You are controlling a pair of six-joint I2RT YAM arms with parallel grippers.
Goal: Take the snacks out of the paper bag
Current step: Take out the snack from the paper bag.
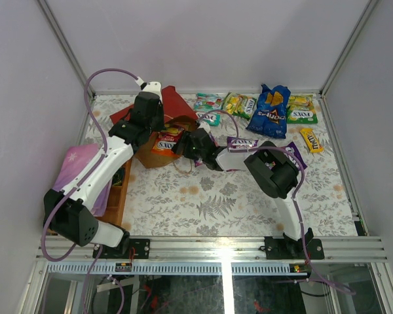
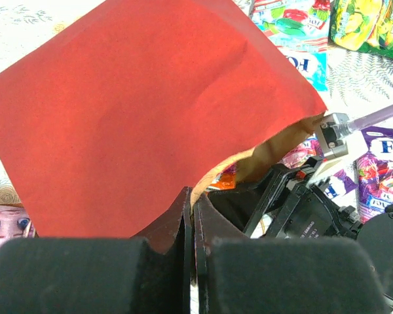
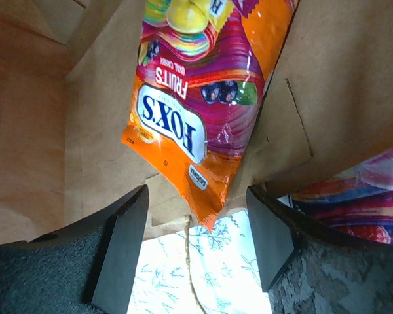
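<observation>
Paper bag (image 1: 178, 104), matte red outside w/ creased brown kraft lining, lay on its side at far-left of worktop (image 1: 203, 203). Left arm reached fwd, its end effector (image 2: 191, 206) clenched on the bag's upper rim. Right arm bent leftward, its end effector (image 3: 196, 242) released, fingers apart at the bag mouth. Glossy orange packet (image 3: 196, 111) lay inside, its corner btwn them, prob. untouched. Crinkly blue chip bag (image 1: 270, 111) + flat candy packs (image 1: 239, 104) lay along far edge.

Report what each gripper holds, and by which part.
Left gripper pinches the paper bag by its mouth edge. Right gripper holds nothing: its jaws stand open astride the lower end of the orange packet.
</observation>
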